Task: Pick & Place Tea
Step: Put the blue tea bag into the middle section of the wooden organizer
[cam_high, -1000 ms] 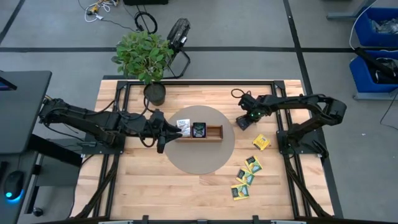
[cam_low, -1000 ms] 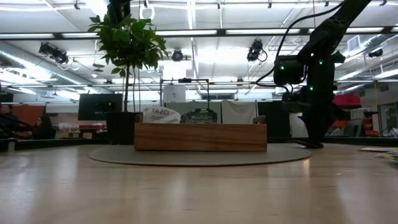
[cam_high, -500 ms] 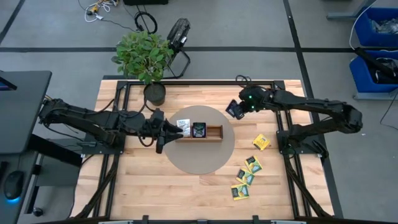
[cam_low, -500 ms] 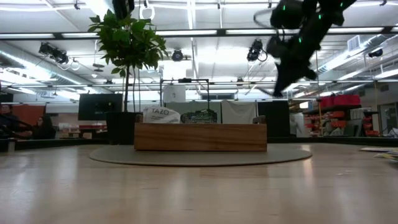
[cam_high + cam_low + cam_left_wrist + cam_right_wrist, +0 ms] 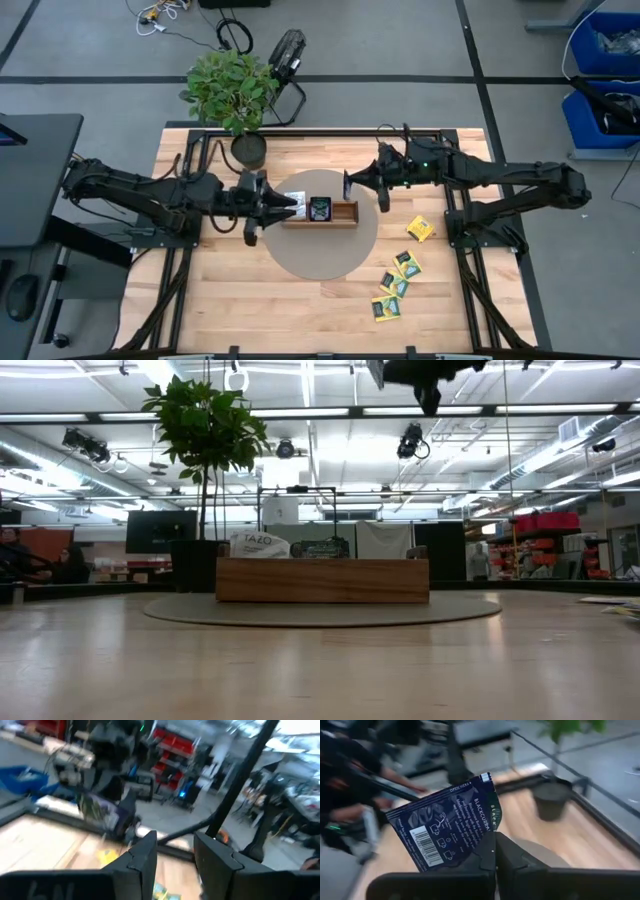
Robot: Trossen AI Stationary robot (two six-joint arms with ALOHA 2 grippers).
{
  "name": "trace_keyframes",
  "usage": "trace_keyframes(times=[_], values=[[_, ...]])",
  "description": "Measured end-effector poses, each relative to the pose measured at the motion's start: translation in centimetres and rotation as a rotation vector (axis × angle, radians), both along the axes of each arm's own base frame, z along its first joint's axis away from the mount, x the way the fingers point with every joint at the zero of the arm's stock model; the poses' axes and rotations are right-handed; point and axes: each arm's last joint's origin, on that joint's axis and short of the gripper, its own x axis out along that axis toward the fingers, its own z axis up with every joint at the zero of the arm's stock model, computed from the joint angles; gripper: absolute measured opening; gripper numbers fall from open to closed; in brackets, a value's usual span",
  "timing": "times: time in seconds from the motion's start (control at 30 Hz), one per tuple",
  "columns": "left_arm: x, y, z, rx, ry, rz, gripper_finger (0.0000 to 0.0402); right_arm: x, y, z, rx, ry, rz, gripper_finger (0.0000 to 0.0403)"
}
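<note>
Right wrist view | your right gripper (image 5: 350,184), clamped on a dark blue tea packet (image 5: 451,825), hung just off the wooden tray's (image 5: 345,221) free end | left gripper (image 5: 291,207) half-parted, empty, at the opposite end

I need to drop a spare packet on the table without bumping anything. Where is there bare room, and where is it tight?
Bare wood lies along the near edge of the table, left of the loose yellow-green packets, and at the far edge between the potted plant and the right gripper. It is crowded around the wooden tray on the round mat, where the left gripper sits.
</note>
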Motion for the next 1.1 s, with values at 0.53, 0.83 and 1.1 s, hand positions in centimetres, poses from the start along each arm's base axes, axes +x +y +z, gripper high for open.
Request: trace_keyframes(times=[0.53, 0.83, 1.1], values=[[0.3, 0.9, 1.6, 0.137, -0.192, 0.009, 0.0133, 0.6, 2.2, 3.7, 0.228, -0.364, 0.285, 0.0000], [3.1, 3.7, 0.4, -0.017, -0.220, -0.116, 0.0133, 2.5, 3.4, 2.1, 0.278, -0.311, 0.324, 0.0000], [4.4, 5.2, -0.1, -0.018, -0.275, -0.229, 0.0133, 3.0, 4.7, 2.4, 0.309, -0.369, 0.397, 0.0000]])
